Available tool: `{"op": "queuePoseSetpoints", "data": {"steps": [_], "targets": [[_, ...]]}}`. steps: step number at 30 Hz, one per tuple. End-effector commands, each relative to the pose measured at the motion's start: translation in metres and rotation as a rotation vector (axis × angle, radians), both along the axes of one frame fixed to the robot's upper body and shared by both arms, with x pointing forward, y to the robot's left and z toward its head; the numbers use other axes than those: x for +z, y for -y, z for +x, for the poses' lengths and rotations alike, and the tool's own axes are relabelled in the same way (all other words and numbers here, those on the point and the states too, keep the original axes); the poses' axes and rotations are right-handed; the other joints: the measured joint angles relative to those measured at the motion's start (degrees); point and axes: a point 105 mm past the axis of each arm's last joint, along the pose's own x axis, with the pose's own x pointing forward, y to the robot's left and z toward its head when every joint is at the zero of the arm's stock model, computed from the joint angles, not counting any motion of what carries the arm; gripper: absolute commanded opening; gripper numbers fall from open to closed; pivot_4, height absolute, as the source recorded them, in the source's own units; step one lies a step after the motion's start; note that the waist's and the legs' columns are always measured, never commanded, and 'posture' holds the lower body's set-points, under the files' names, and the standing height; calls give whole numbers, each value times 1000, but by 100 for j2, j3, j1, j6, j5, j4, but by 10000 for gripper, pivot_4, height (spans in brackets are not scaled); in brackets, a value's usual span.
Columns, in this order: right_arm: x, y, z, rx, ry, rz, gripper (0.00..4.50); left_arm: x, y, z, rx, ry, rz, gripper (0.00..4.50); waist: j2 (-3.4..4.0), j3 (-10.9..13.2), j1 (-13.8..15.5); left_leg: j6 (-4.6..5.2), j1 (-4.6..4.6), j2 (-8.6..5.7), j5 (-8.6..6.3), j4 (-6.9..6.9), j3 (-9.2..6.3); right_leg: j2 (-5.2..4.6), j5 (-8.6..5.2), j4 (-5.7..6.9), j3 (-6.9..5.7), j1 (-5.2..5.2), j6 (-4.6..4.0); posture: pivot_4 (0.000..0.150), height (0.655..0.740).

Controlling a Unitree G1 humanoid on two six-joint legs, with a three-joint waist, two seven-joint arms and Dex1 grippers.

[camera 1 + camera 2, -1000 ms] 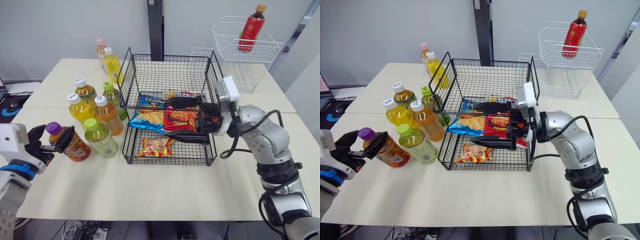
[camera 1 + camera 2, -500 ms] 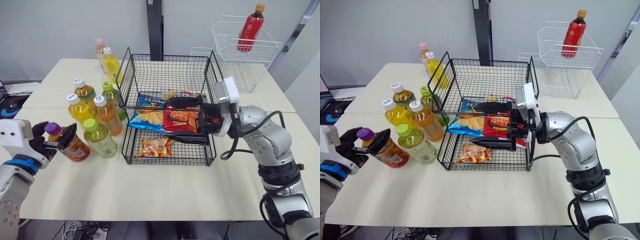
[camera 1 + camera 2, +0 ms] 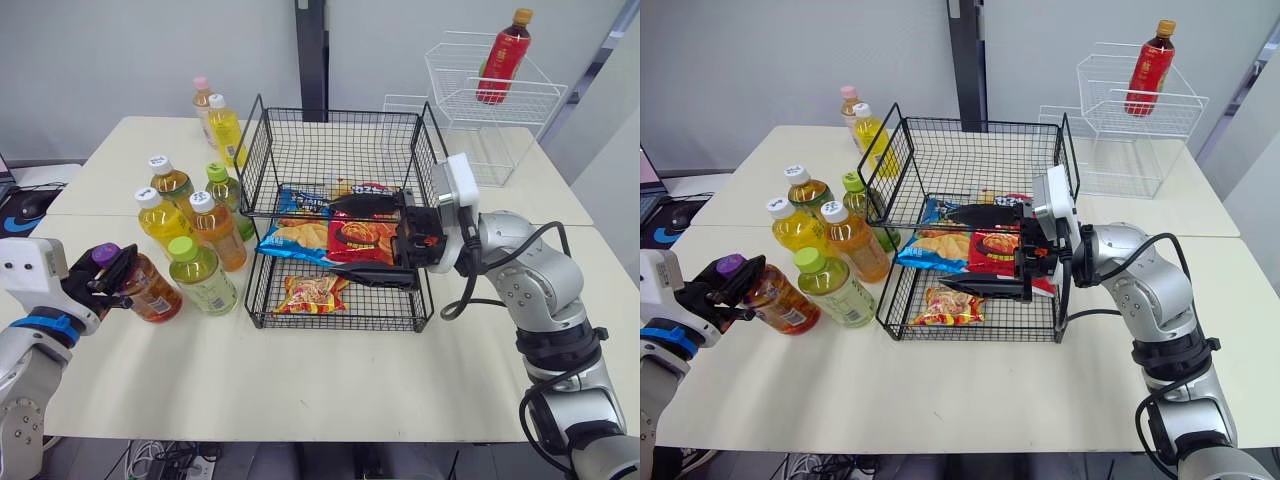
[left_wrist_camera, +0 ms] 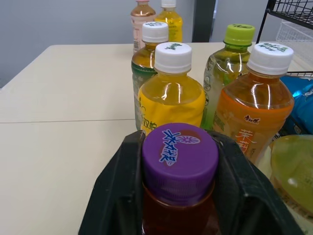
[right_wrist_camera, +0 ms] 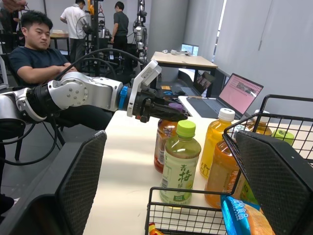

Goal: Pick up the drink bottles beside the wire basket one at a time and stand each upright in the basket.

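The left tool is clenched on the purple cap of a brown bottle on the bench, left of the wire basket; the right tool gapes wide at the basket's right

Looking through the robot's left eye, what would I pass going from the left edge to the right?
Left gripper, fingers closed on the purple-capped bottle → green-capped bottle → black wire basket → red bottle standing in the white wire rack.

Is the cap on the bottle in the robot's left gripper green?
No, the cap of the bottle gripped by the left gripper is purple with white lettering.
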Motion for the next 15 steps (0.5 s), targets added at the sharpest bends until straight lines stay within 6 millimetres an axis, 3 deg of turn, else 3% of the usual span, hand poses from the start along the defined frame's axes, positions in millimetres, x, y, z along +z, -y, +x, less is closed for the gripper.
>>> {"op": "queuePoseSetpoints", "data": {"steps": [1, 6, 15], "targets": [[7, 2, -5, -3, 36, 10, 45000, 1, 1, 0, -2, 10, 0, 13849, 0, 0, 0, 0, 0, 0, 0, 0, 0, 0, 0, 0, 0, 0, 0, 1500, 7400], [8, 2, -5, -9, 40, 17, 45000, 7, -4, -4, 5, 24, 11, 13849, 0, 0, 0, 0, 1, 0, 0, 0, 0, 0, 0, 0, 0, 0, 0, 1500, 7400], [18, 0, -3, -74, 49, 117, 45000, 69, -16, -23, -33, 131, 94, 13849, -44, 24, -19, -5, -18, 5, 3, -3, -3, 1, 0, 1, -7, -20, 0, 1500, 7400]]}}
